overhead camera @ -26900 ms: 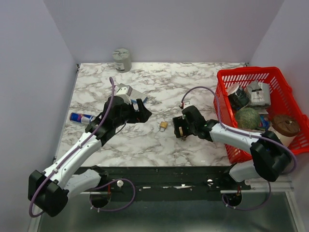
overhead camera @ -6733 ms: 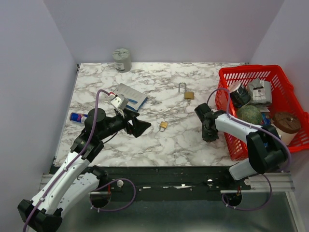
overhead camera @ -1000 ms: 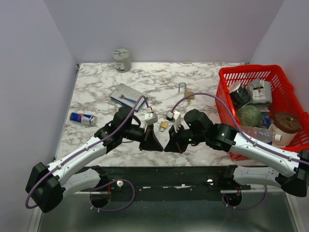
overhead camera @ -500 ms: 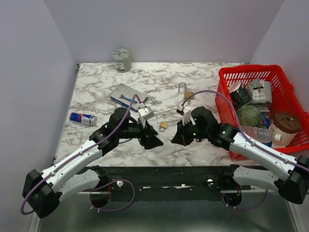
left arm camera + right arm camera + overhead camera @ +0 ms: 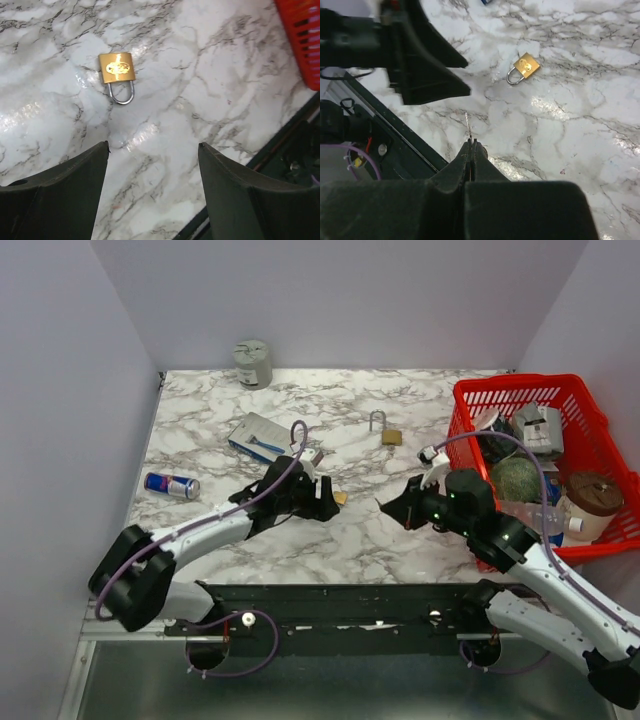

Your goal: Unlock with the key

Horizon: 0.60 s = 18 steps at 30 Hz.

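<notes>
Your right gripper [image 5: 471, 142] has its fingers pressed together on a thin metal blade, the key [image 5: 468, 126], which pokes out past the tips above the marble table [image 5: 580, 125]. Your left gripper [image 5: 152, 150] is spread wide and holds nothing. The small brass padlock [image 5: 116, 68] lies flat just beyond its tips, shackle pointing back toward them. A second padlock [image 5: 390, 436] lies farther back, near the red basket [image 5: 515, 387].

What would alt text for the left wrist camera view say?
A small brass padlock lies flat on a white marble table, just beyond the left gripper, whose two dark jaws stand wide open. A red basket corner shows at the top right.
</notes>
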Motion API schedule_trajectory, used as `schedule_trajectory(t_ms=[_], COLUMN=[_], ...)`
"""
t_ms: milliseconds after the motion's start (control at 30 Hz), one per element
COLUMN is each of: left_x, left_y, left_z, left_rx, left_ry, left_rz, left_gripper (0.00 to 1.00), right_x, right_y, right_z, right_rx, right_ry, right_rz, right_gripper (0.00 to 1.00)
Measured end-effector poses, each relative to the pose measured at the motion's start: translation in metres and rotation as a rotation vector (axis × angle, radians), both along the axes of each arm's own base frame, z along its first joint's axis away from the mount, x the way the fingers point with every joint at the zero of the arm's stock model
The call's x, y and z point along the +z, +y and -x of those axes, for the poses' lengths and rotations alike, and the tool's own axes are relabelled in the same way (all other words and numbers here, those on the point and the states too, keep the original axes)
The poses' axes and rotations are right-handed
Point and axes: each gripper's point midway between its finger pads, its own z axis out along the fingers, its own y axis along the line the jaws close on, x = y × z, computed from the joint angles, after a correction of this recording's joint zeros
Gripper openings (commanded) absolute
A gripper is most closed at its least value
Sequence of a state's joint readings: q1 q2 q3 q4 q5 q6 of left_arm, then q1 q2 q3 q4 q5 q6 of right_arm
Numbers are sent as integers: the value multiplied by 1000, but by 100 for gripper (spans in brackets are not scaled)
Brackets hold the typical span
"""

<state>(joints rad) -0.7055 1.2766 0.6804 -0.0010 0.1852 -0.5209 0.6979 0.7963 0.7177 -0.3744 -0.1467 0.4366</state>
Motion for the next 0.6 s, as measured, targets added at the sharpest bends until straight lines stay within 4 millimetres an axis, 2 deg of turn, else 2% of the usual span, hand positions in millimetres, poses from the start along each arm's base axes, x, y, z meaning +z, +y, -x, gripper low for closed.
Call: schedule_trajectory(t_ms=[167,300,467,600], left_x=[-37,-56,-70,-69], left_y=[-8,-13,-30,-38], left_z=[-42,-68,-89,-96], left_rx=[53,69,54,47], left_ry=[54,64,66,52], left_rz=[-68,-97,-111,-93], left_gripper=[80,80,80,80], right_x=[26,32,30,26], right_y=[-13,-20,-23,-23], right_z=[12,20,24,24], right_rx=[-23,-32,-34,-34], right_ry=[-69,-82,-72,-60], right_rz=[-73,-101,-96,-86], right_gripper=[1,1,1,1])
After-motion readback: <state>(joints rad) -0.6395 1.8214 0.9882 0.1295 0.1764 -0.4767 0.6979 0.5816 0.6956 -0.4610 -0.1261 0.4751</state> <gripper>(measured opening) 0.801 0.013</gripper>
